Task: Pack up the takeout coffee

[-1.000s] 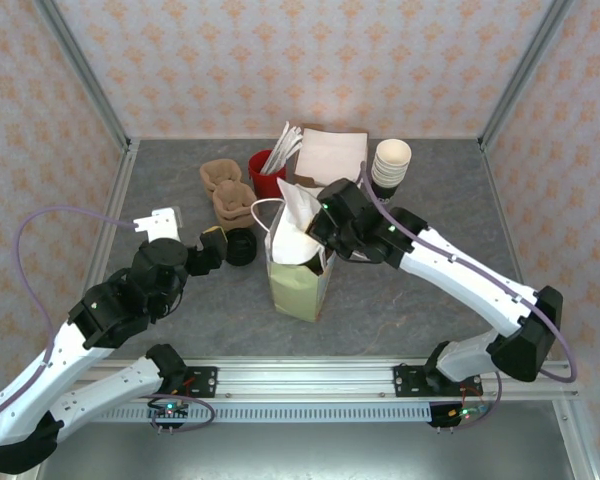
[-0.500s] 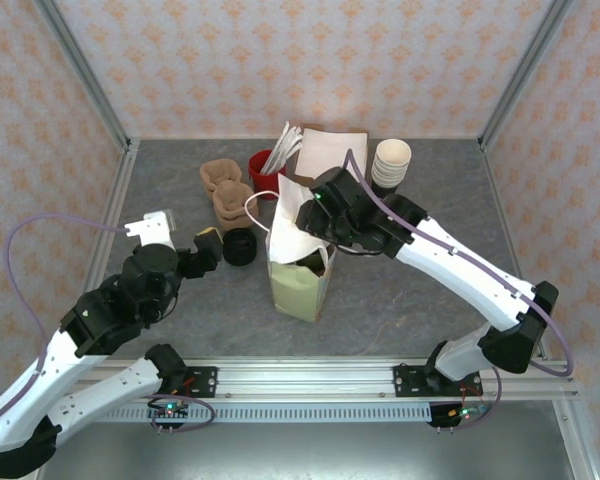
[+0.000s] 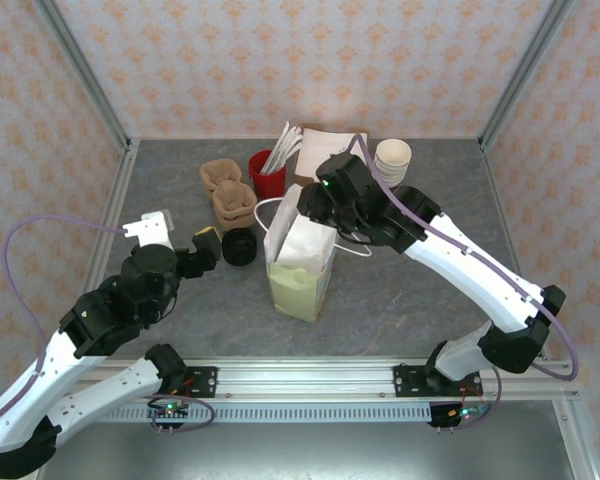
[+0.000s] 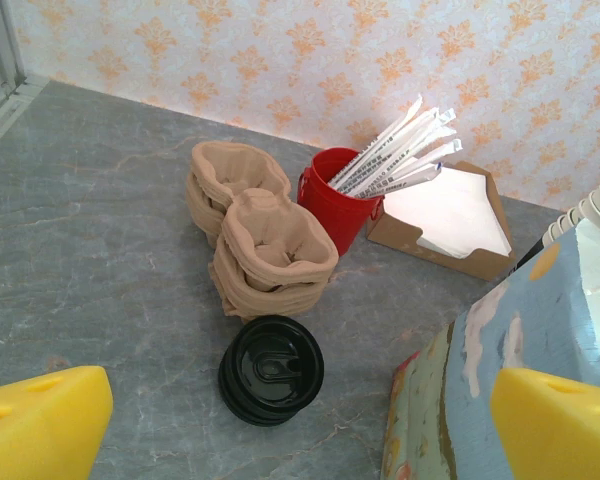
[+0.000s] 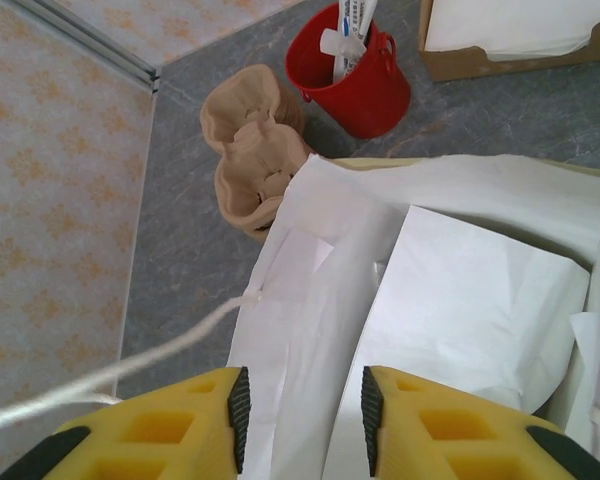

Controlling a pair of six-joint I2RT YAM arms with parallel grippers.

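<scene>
Where the bag stands: paper bag [image 3: 302, 275] upright at mid-table [image 3: 410, 290], pale green front, mouth open, a white paper packet inside; cord handles loop out to either side.
Right gripper: right gripper [image 5: 302, 388] hangs directly over the bag's open mouth, yellow fingers [image 5: 180, 430] pointing down at the paper.
Right jaws: narrow gap, nothing seen between them; whether the pads brush the paper, cannot tell.
Left gripper: left gripper [image 4: 300, 415] high over the table left of the bag, apart from it, facing the lids.
Left jaws: spread wide, nothing in them.
Takeout coffee: cannot place it; the white packet in the bag hides what is below.
Lids: short stack of black lids [image 4: 271, 369] on the table between the left fingers' line of sight and the carriers, just left of the bag.
Carriers: stacked brown pulp cup carriers [image 4: 265, 245] behind the lids, near the red bucket.
Bucket: red bucket [image 4: 342, 205] holding wrapped sticks [image 4: 395, 155], upright, beside the napkin box.
Napkins: cardboard napkin box [image 4: 450, 215] at the back, white napkins inside.
Cups: stack of cream cups [image 3: 391, 160] at the back right, beyond the right arm.
</scene>
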